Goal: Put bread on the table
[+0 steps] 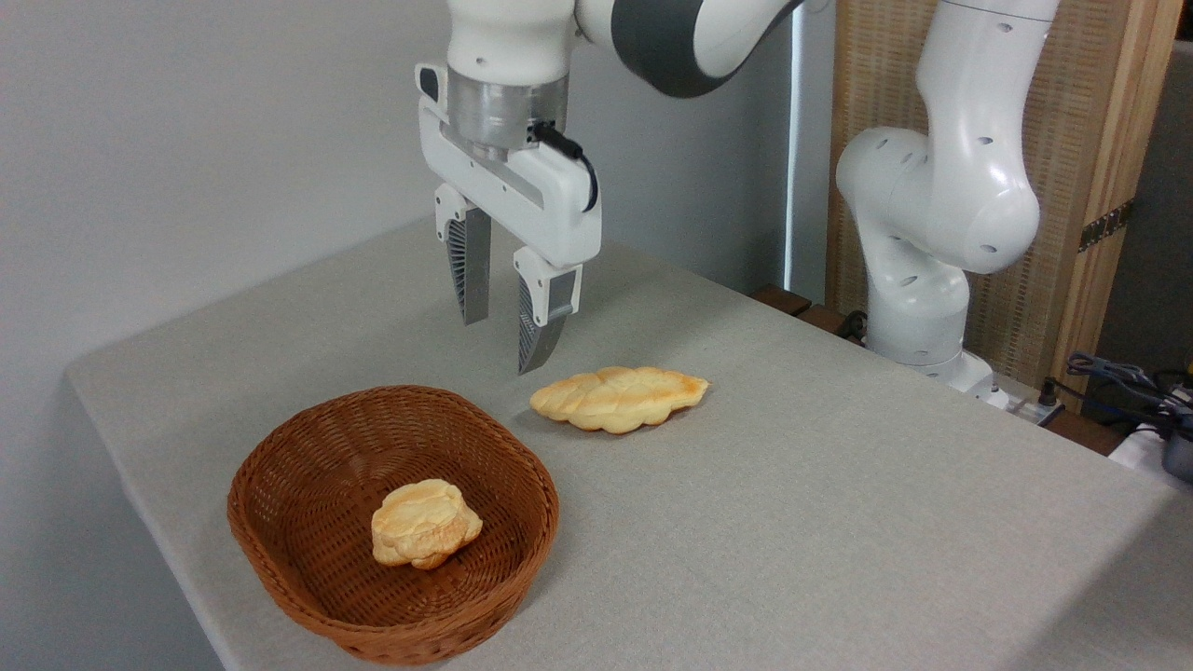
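The bread (pixel 619 398), a long braided loaf, pale yellow with toasted orange patches, lies flat on the grey-beige cloth of the table (pixel 820 503), just right of the basket. My gripper (pixel 504 346) hangs above and slightly left of the loaf's left end, fingers pointing down. It is open, with nothing between the fingers, and clear of the bread.
A brown wicker basket (pixel 308 447) stands at the front left of the table with a small round pale bun (pixel 424 523) inside. The arm's white base (pixel 923 280) stands off the table's right side, with cables (pixel 1118 382) beyond it. A wall runs behind.
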